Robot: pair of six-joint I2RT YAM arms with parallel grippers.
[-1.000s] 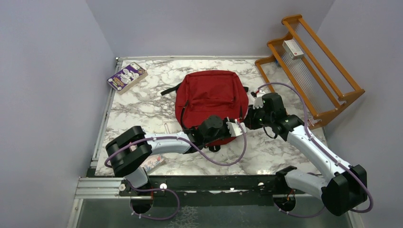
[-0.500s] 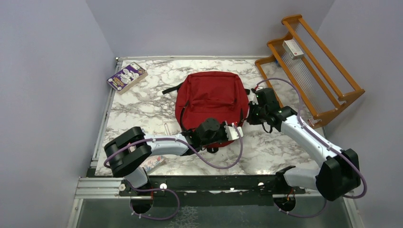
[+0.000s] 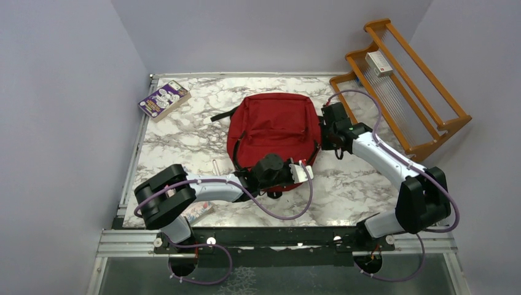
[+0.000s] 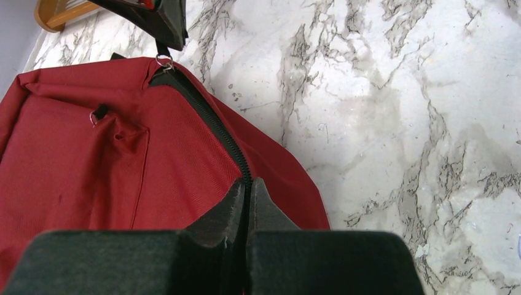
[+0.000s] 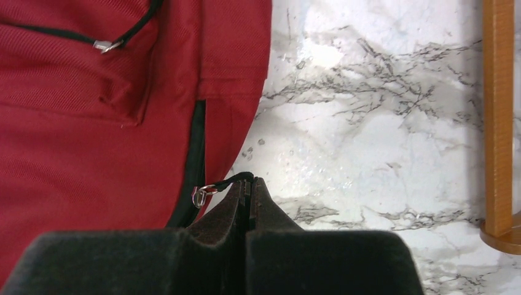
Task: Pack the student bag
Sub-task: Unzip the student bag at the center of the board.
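Lying flat in the middle of the marble table (image 3: 178, 141) is the red bag (image 3: 273, 126), its far edge towards the back wall and its near edge at the left arm; black straps poke out at its far left and right corners.

The left gripper (image 4: 247, 187) sits at the near right edge of the bag; its jaws are pressed together with no gap, and the black zip (image 4: 209, 120) runs straight in between the tips, so they pinch the bag at that seam.

The right gripper (image 5: 249, 184) is at the bag's right side, just off the fabric and over bare marble; its jaws are fully closed on the black zip pull (image 5: 224, 183), whose silver ring (image 5: 199, 195) hangs at the zip beside the tips; the zip looks done up along the stretch in view.

A book (image 3: 164, 99) lies at the far left corner, well apart from the bag; a wooden rack (image 3: 424, 117) stands at the right edge with a small box (image 3: 378, 62) on its upper shelf; a printed packet (image 3: 198, 212) lies near the left arm's base.
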